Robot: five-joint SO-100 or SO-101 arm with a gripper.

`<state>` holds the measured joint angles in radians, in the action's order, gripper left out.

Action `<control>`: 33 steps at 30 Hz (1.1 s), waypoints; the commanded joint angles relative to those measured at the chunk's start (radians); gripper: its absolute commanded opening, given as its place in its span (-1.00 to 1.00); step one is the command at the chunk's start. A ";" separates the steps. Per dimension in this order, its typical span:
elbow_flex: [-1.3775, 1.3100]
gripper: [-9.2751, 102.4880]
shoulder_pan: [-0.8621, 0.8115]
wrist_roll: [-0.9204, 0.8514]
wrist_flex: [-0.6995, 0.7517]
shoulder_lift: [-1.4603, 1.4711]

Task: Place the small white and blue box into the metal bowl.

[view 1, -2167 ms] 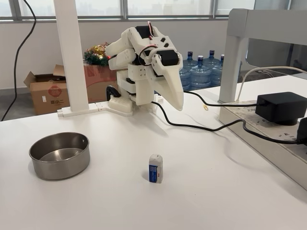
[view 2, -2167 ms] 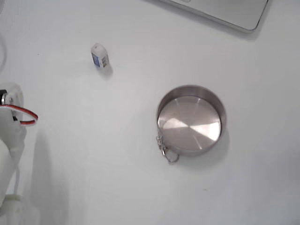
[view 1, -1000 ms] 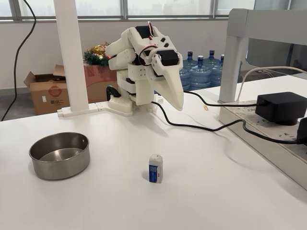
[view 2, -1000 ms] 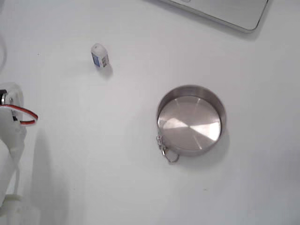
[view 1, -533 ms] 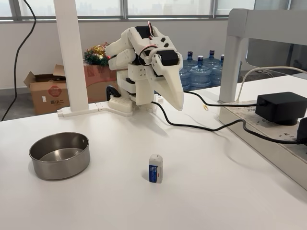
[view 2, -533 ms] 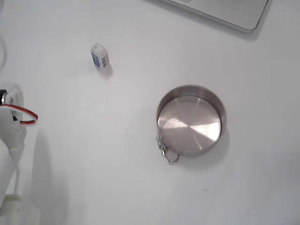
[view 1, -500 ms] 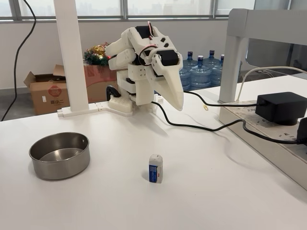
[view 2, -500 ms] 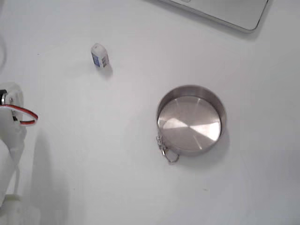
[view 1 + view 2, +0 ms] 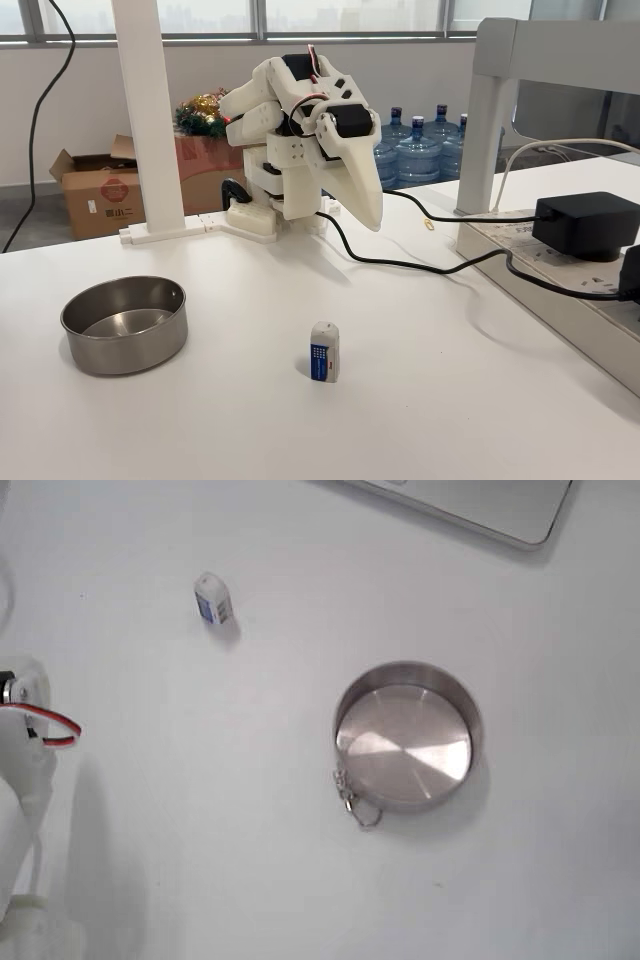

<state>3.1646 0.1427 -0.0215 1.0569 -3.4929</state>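
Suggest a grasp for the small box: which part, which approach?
Judging by its pose, come from above. The small white and blue box stands upright and alone on the table, well clear of the metal bowl. Close the gripper across its narrow sides, below the rounded top.

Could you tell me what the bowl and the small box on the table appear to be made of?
The metal bowl looks like stainless steel: dull grey wall, brushed inside with bright reflections. The small white and blue box looks like printed card or plastic, matte white with a blue label; the views leave open which.
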 commanded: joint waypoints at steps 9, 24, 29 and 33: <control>0.052 -0.92 -0.005 0.009 0.005 -0.017; 0.052 -0.92 -0.201 0.132 -0.255 -0.012; 0.052 -0.92 -0.279 0.615 -0.311 -0.011; 0.052 -0.92 -0.330 1.100 -0.308 -0.008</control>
<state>3.1646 -0.1442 0.6611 0.7639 -3.4929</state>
